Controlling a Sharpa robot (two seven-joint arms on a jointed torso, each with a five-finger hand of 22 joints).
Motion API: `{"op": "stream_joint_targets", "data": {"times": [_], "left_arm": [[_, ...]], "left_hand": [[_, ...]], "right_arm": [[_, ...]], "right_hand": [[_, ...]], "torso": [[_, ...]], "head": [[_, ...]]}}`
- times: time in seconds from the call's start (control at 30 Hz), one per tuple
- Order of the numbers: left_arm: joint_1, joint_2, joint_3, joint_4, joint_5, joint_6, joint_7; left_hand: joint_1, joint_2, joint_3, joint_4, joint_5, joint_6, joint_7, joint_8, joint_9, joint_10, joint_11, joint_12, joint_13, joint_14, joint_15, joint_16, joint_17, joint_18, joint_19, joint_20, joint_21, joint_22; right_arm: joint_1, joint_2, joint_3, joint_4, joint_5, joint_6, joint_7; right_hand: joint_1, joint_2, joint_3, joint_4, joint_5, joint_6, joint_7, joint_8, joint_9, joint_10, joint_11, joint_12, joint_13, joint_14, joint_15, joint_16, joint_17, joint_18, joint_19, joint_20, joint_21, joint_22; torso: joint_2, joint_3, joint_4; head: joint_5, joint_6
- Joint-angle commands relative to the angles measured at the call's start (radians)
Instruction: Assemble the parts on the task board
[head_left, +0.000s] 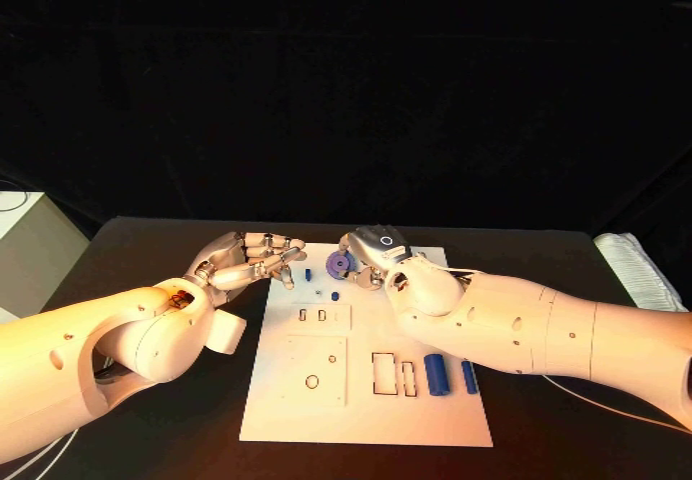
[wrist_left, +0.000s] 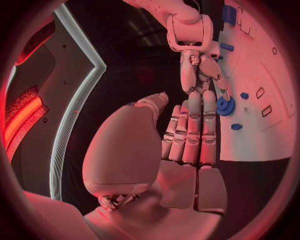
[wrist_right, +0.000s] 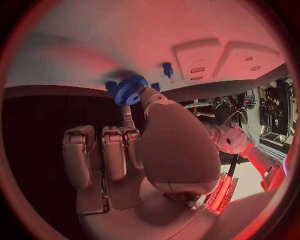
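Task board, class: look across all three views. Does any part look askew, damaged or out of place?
Nothing looks damaged. The right hand holds the blue gear roughly flat above the task board, as mid-assembly. Two blue cylinders lie neatly beside the slots.

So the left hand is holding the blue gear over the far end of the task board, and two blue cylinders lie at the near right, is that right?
Not quite: the right hand holds the blue gear, as the head view shows. The left hand holds nothing. The rest stands: the gear is over the far end of the task board, and two blue cylinders lie at its near right.
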Motion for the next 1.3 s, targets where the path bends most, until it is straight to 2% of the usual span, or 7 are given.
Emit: {"op": "stream_joint_targets", "data": {"times": [0.03, 0.57, 0.87, 1.03, 1.07, 1.2, 1.3], "left_arm": [[0.001, 0.002, 0.001, 0.002, -0.005, 0.017, 0.003], [0.001, 0.004, 0.001, 0.001, -0.005, 0.018, 0.001], [0.001, 0.005, 0.001, 0.001, -0.005, 0.019, -0.001], [0.001, 0.004, 0.001, 0.001, -0.005, 0.019, -0.003], [0.001, 0.004, 0.001, 0.001, -0.005, 0.019, -0.003], [0.001, 0.004, 0.001, 0.000, -0.006, 0.019, -0.005], [0.001, 0.004, 0.001, -0.001, -0.014, 0.018, -0.007]], "left_hand": [[0.006, 0.002, 0.007, 0.001, -0.004, 0.001, 0.007, -0.005, 0.002, 0.001, 0.004, -0.001, 0.001, -0.005, 0.000, 0.004, 0.001, 0.013, -0.010, 0.000, 0.007, 0.001], [0.006, 0.002, 0.007, 0.001, -0.004, 0.001, 0.007, -0.005, 0.002, 0.001, 0.004, -0.001, 0.001, -0.005, 0.000, 0.004, 0.001, 0.013, -0.010, 0.000, 0.007, 0.001], [0.007, 0.002, 0.010, 0.000, -0.004, 0.001, 0.007, -0.005, 0.003, 0.002, 0.004, -0.002, 0.001, -0.007, 0.000, 0.006, 0.001, 0.013, -0.013, 0.000, 0.012, 0.004], [0.006, 0.001, 0.010, 0.000, -0.004, 0.000, 0.007, -0.005, 0.003, 0.001, 0.004, -0.002, 0.001, -0.007, 0.000, 0.007, 0.001, 0.013, -0.014, 0.000, 0.012, 0.005], [0.006, 0.001, 0.010, 0.000, -0.004, 0.000, 0.007, -0.005, 0.003, 0.001, 0.004, -0.002, 0.001, -0.007, 0.000, 0.007, 0.001, 0.013, -0.014, 0.000, 0.012, 0.005], [0.005, 0.001, 0.010, 0.000, -0.004, 0.000, 0.008, -0.005, 0.003, 0.001, 0.005, -0.002, 0.001, -0.007, 0.000, 0.007, 0.000, 0.013, -0.014, 0.000, 0.013, 0.005], [0.004, 0.001, 0.010, 0.001, -0.004, -0.001, 0.009, -0.006, 0.003, 0.001, 0.005, -0.002, 0.001, -0.007, 0.001, 0.007, 0.000, 0.013, -0.015, 0.000, 0.014, 0.006]], "right_arm": [[-0.003, 0.008, 0.000, -0.011, -0.016, 0.022, 0.001], [-0.015, 0.038, -0.003, -0.068, 0.002, 0.037, 0.016], [-0.016, 0.048, -0.003, -0.085, 0.027, 0.045, 0.021], [-0.016, 0.048, -0.003, -0.088, 0.070, 0.063, 0.047], [-0.016, 0.048, -0.003, -0.088, 0.078, 0.067, 0.055], [-0.016, 0.045, -0.003, -0.086, 0.107, 0.082, 0.085], [-0.016, 0.043, -0.003, -0.085, 0.114, 0.087, 0.093]], "right_hand": [[0.002, -0.007, 0.004, -0.001, 0.003, 0.004, 0.000, 0.001, 0.000, 0.105, -0.006, 0.002, 0.263, 0.104, -0.008, 0.004, 0.263, -0.014, 0.103, -0.008, 0.002, 0.263], [-0.001, -0.008, 0.006, 0.001, 0.003, 0.003, 0.001, 0.000, 0.000, 0.105, -0.006, 0.002, 0.263, 0.104, -0.008, 0.004, 0.263, -0.014, 0.103, -0.008, 0.002, 0.263], [-0.026, -0.019, 0.012, 0.007, 0.002, -0.022, 0.011, -0.020, -0.010, 0.105, 0.002, 0.002, 0.263, 0.104, -0.003, 0.004, 0.263, -0.014, 0.103, -0.006, 0.002, 0.263], [-0.121, -0.020, -0.018, 0.012, 0.001, -0.084, 0.033, -0.063, -0.028, 0.092, 0.021, -0.009, 0.250, 0.104, 0.020, 0.004, 0.263, -0.014, 0.103, 0.015, 0.002, 0.263], [-0.164, -0.010, -0.031, 0.013, 0.001, -0.086, 0.035, -0.066, -0.030, 0.089, 0.024, -0.012, 0.247, 0.104, 0.022, 0.004, 0.263, -0.014, 0.103, 0.018, 0.002, 0.263], [-0.226, 0.004, -0.050, 0.014, 0.003, -0.077, 0.033, -0.065, -0.029, 0.091, 0.024, -0.010, 0.249, 0.104, 0.023, 0.004, 0.263, -0.014, 0.103, 0.021, 0.002, 0.263], [-0.240, 0.010, -0.052, 0.014, 0.003, -0.075, 0.033, -0.064, -0.029, 0.092, 0.023, -0.009, 0.250, 0.104, 0.023, 0.004, 0.263, -0.014, 0.103, 0.021, 0.002, 0.263]], "torso": [[0.000, 0.0002, -0.0009], [0.000, 0.0007, -0.0016], [0.000, 0.0010, -0.0024], [0.000, 0.0010, -0.0015], [0.000, 0.0013, -0.0019], [0.001, 0.0016, -0.0026], [0.001, 0.0017, -0.0026]], "head": [[0.002, 0.000], [0.009, -0.004], [0.008, -0.002], [0.007, -0.002], [0.008, -0.002], [0.008, -0.003], [0.009, -0.003]]}}
